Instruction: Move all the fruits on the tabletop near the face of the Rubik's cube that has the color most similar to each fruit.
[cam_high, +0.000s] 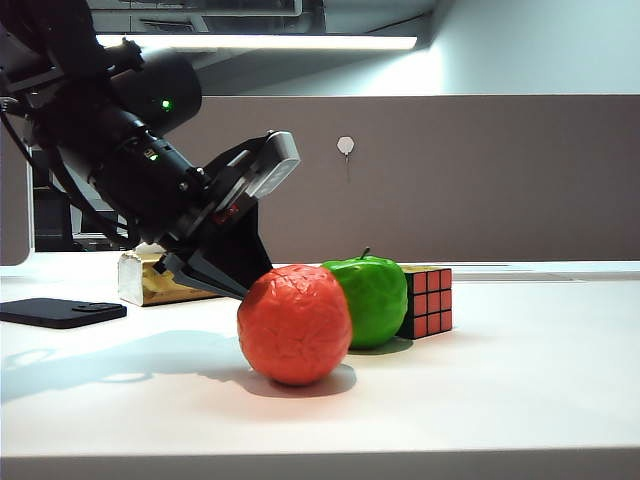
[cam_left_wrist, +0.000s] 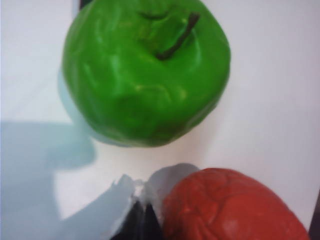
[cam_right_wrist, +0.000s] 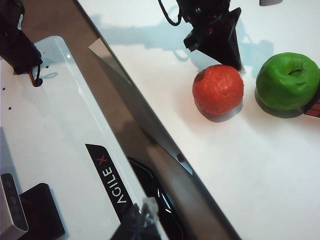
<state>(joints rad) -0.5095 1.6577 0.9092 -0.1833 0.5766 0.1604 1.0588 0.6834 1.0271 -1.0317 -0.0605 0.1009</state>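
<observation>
Outside: orange (cam_high: 294, 324) at 8 o'clock from apple (cam_high: 373, 300), which touches the Rubik's cube (cam_high: 427, 300). Left gripper (cam_high: 225, 272) just behind orange.

Left wrist: fingertips pressed together, empty.

Right wrist: right gripper (cam_right_wrist: 142, 220) parked off-table, shut.

Orange looks light, wrinkled; pinch across middle.

Taking the Rubik's cube (cam_high: 426, 301) as the landmark on the desk (cam_high: 520, 380): the apple (cam_high: 372, 297) stands just left of it in the exterior view, touching or nearly touching its side. The orange (cam_high: 295, 324) lies left of the apple and nearer the camera, so farther from the cube, overlapping the apple in that view. The left gripper (cam_high: 215, 275) sits behind and left of the orange, fingers close together, tips low near the desk. A tissue box (cam_high: 160, 280) lies behind it, well left of the cube. The right gripper (cam_right_wrist: 142, 220) hangs off the desk, well apart from the cube.
</observation>
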